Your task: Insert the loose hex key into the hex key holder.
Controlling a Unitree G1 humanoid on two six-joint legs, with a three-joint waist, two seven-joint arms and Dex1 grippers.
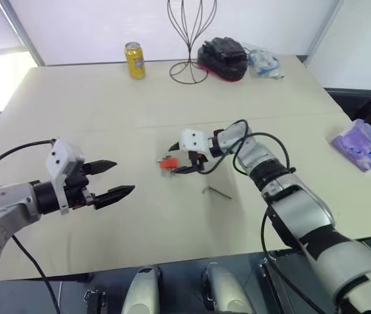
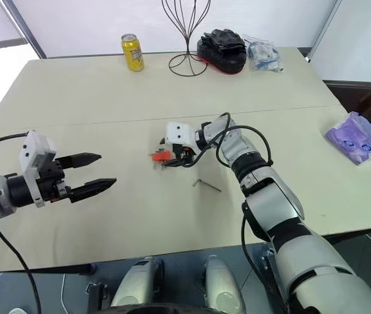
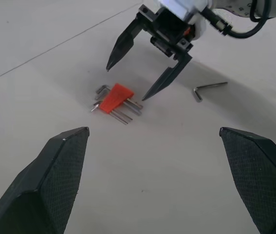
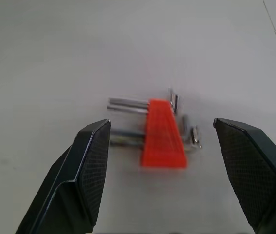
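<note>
While the left gripper (image 1: pixel 110 178) hovers empty with fingers wide apart, one hex key holder (image 1: pixel 167 163) lies mid-table; its grey prongs are too blurred to count. At its 3 o'clock, the right gripper (image 1: pixel 180 159) spreads over it, touching nothing. One loose hex key (image 1: pixel 216 191) lies at the holder's 4 o'clock.
</note>
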